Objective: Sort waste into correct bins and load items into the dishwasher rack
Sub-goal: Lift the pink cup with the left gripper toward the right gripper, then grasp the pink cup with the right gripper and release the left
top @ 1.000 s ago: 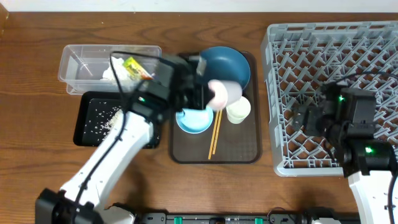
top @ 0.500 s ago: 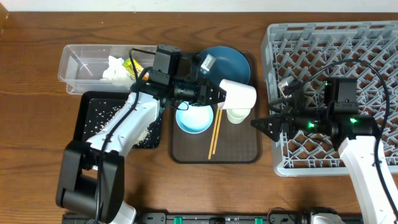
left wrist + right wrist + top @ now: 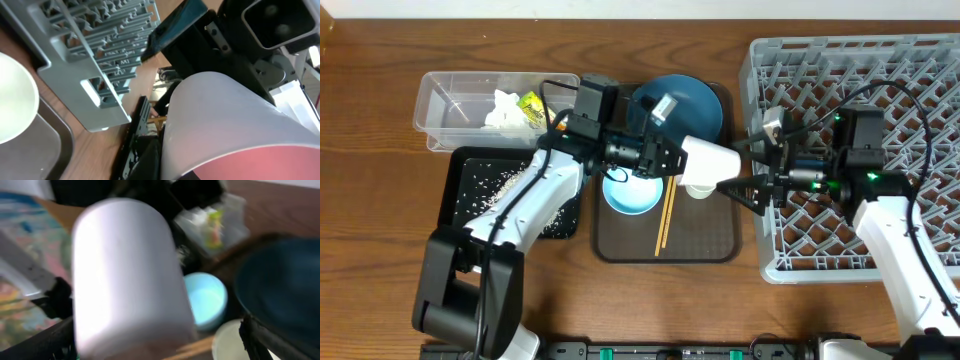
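Note:
My left gripper [image 3: 665,155] is shut on the pink cup [image 3: 710,157], held on its side above the brown tray with its end pointing right. The cup fills the left wrist view [image 3: 225,125] and looks whitish in the right wrist view [image 3: 125,270]. My right gripper [image 3: 732,167] is open, its fingers on either side of the cup's far end. Below are the pale green-white cup [image 3: 698,188], the light blue bowl [image 3: 632,192], the dark blue plate [image 3: 685,105] and the chopsticks [image 3: 665,220]. The grey rack [image 3: 860,90] stands at the right.
The clear tub [image 3: 450,100] at the back left holds the tissue [image 3: 505,108] and the wrapper [image 3: 532,108]. The black tray [image 3: 460,200] in front of it holds rice grains [image 3: 485,180]. The brown serving tray [image 3: 700,240] lies between the bins and the rack.
My left gripper has carried the pink cup rightward over the tray. My right gripper has swung left off the rack and now has its open fingers around the cup's end.

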{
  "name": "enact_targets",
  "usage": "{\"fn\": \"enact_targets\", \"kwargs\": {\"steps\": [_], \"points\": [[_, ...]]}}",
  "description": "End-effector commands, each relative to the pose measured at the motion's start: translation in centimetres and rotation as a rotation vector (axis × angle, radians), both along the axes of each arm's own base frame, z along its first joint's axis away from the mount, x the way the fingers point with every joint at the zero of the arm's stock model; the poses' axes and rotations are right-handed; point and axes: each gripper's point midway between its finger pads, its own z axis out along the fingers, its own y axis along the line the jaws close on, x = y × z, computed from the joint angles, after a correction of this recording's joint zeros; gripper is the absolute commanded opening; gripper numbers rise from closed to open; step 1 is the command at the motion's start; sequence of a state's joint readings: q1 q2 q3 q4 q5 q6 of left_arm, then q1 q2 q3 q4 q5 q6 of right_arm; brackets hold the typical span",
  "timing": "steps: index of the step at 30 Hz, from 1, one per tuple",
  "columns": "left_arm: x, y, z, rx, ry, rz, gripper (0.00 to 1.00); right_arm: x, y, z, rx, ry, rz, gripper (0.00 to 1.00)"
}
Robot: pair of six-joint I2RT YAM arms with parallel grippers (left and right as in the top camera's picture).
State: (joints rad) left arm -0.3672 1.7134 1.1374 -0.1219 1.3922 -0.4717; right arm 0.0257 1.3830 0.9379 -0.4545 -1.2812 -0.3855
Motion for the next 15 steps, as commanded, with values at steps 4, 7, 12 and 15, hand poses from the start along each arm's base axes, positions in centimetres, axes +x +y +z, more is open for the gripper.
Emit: {"fn": "enact_targets", "kwargs": {"steps": [4,7,12,15], "points": [[-0.7,-0.5,0.8,-0.031,-0.005,-0.045,0.06,-2.2,2.6,2.1,0.09,-0.044,0.152,0.96],[-0.7,-0.5,0.8,-0.031,-0.005,-0.045,0.06,-2.5,3.0,2.1,0.089,-0.046,0.169,0.92],[-0.7,-0.5,0.8,-0.031,-0.005,-0.045,0.06,-2.3,3.1,2.0,0.08,-0.054,0.164,0.84],[-0.7,-0.5,0.8,-0.032,-0.005,-0.046,0.06,-2.0,3.0,1.5,0.055,-0.056,0.143,0.8]]}}
